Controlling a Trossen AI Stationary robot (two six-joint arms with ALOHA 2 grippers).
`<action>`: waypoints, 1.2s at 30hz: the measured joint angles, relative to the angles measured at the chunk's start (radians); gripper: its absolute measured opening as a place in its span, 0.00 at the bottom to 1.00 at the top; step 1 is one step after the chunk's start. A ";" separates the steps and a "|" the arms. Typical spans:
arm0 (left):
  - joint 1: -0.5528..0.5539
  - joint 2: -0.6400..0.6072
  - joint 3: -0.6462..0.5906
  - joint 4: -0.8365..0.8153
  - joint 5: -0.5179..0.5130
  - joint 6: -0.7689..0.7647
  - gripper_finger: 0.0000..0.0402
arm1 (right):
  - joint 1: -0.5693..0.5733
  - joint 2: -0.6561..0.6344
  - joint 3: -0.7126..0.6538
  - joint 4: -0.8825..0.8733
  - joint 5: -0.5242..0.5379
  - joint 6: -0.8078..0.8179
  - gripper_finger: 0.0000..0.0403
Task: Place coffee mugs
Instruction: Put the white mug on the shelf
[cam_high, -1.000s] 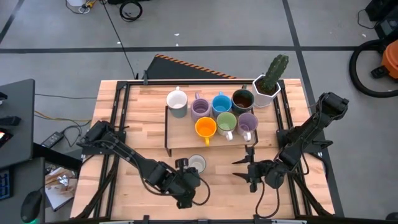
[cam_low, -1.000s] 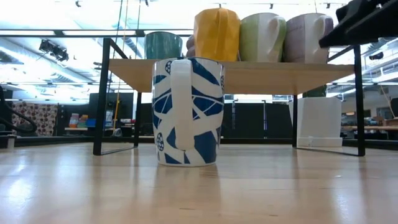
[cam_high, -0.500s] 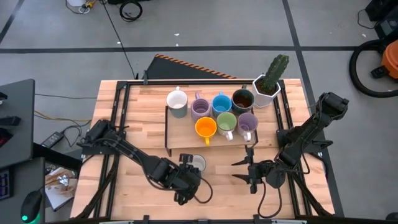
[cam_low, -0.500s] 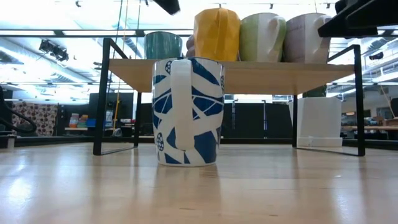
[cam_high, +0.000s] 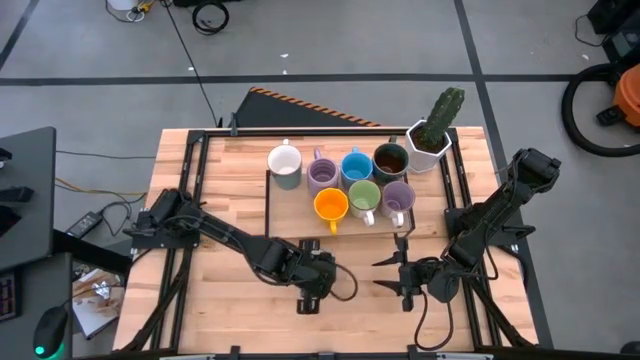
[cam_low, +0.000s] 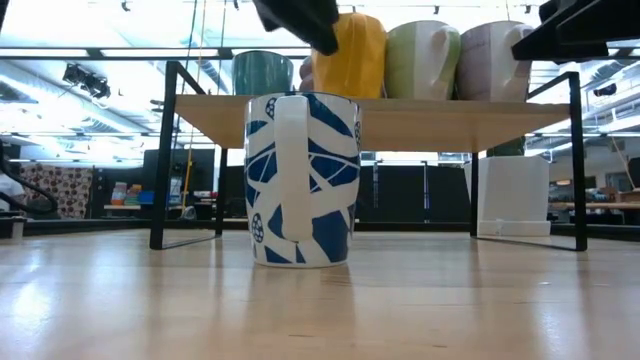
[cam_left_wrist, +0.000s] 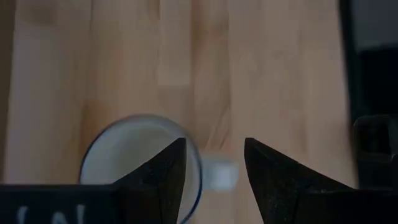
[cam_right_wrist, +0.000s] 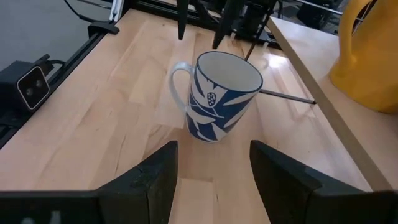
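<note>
A white mug with a blue leaf pattern (cam_right_wrist: 217, 96) stands upright on the table in front of the shelf (cam_high: 290, 232), seen close in the low view (cam_low: 302, 180). My left gripper (cam_left_wrist: 214, 146) hangs open just above it, pointing down. Seen from above, the mug's handle (cam_left_wrist: 221, 174) lies between the fingers, and nothing touches. In the high view this gripper (cam_high: 322, 270) covers the mug. My right gripper (cam_high: 380, 272) waits open to the mug's right, pointing at it (cam_right_wrist: 213, 148). Several mugs stand on the shelf: white (cam_high: 285, 163), lavender (cam_high: 322, 175), blue (cam_high: 355, 167), brown (cam_high: 390, 160), orange (cam_high: 330, 205), green (cam_high: 364, 198), lavender (cam_high: 398, 198).
A white planter with a cactus (cam_high: 432, 135) stands at the shelf's far right corner. The shelf's black legs (cam_low: 160, 160) stand left and right behind the patterned mug. Bare wooden table (cam_high: 220, 310) lies to the left and near side of the mug.
My left gripper has swung toward the shelf and a little toward the table's right edge, rolling its wrist. It now hangs over the patterned mug, which it had stood beside on the near left. The mug has kept its place.
</note>
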 joint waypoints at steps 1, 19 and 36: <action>0.006 0.006 0.000 0.021 0.015 -0.013 0.42 | 0.001 0.000 0.000 -0.002 -0.001 0.003 0.51; 0.011 0.059 0.001 0.021 0.019 -0.090 0.42 | 0.010 0.000 0.001 0.028 -0.014 -0.028 0.51; -0.019 0.046 0.133 -0.101 -0.051 -0.054 0.42 | 0.011 -0.001 0.012 0.094 -0.052 -0.106 0.50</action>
